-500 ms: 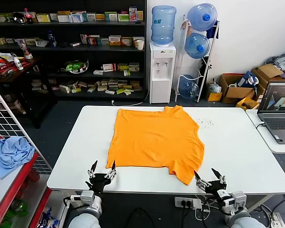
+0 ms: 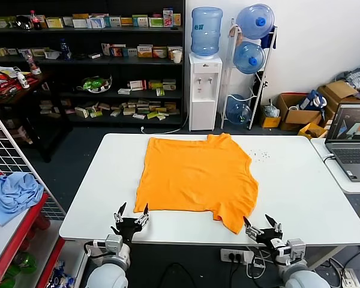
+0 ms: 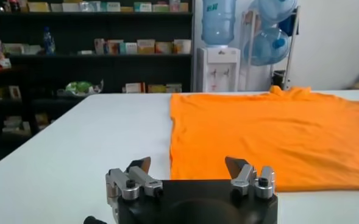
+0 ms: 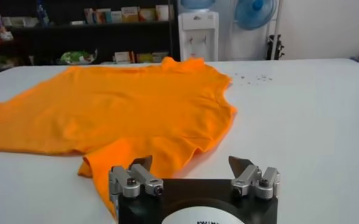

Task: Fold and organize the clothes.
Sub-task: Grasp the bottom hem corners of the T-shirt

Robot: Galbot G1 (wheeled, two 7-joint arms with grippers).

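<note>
Here, a large white table (image 2: 300, 192) fills the middle of the head view, with dark shelves of boxed goods, a water dispenser and spare water bottles standing behind it. Spread flat near the table's centre, slightly toward the robot's left, lies 1 bright orange T-shirt (image 2: 195, 177), its collar pointing to the right and its hem to the left. No lettering shows on the upward side. 1 sleeve (image 2: 233, 217) trails toward the near right corner, rumpled and partly doubled over, while the left edge of the shirt runs fairly straight. The fabric looks thin, soft and light, so it will likely drape, sag and crease when lifted rather than hold a shape, and it may slide easily over the smooth tabletop. Sensible places to pinch seem to be the hem corners or the shoulder seams, where layers can be gathered together. The left gripper (image 2: 131, 218) hovers at the near table edge, just short of the hem's near corner, fingers spread apart and holding nothing. The right gripper (image 2: 260, 228) sits at the near edge just beside the trailing sleeve, fingers likewise spread apart and empty. Well apart, a light blue cloth (image 2: 13, 195) rests on a side rack.
</note>
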